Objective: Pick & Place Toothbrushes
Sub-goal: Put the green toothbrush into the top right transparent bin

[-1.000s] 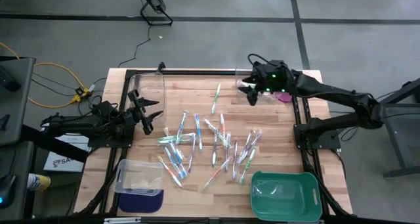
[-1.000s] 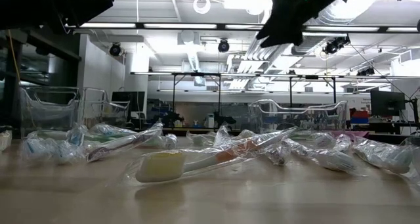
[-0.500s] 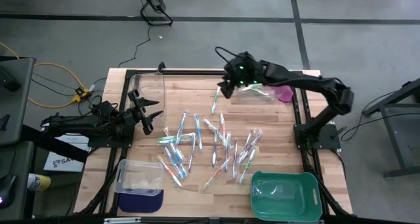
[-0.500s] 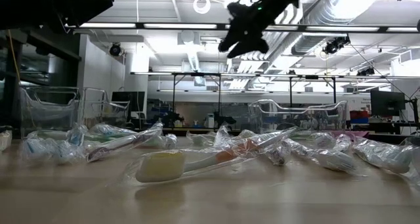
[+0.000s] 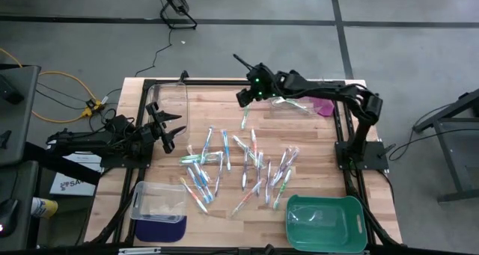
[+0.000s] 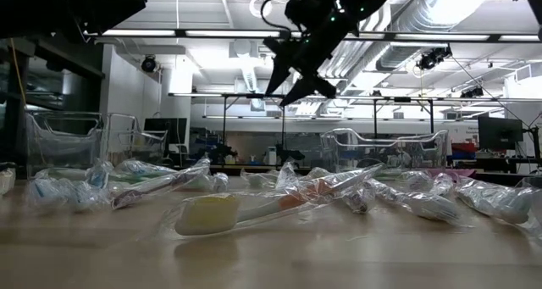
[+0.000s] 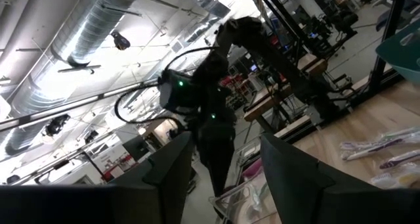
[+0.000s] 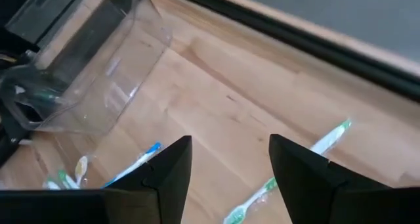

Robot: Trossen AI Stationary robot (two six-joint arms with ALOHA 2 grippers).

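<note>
Overhead, the right gripper (image 5: pixel 242 99) hangs empty, fingers spread, just above a lone green toothbrush (image 5: pixel 246 111); the left gripper (image 5: pixel 177 133) waits unclenched beside the scattered toothbrushes (image 5: pixel 224 165).

You're working in a robotics lab, an open industrial hall: look past the wooden table (image 5: pixel 224 203) and there's bare silver ducting (image 6: pixel 474 22) overhead, rows of strip lights (image 6: pixel 212 36), and black metal frames (image 6: pixel 339 98) of further benches with monitors (image 6: pixel 500 132). From above, grey concrete floor (image 5: pixel 247 53) and loose yellow cabling (image 5: pixel 63 90) beside the rig.
</note>
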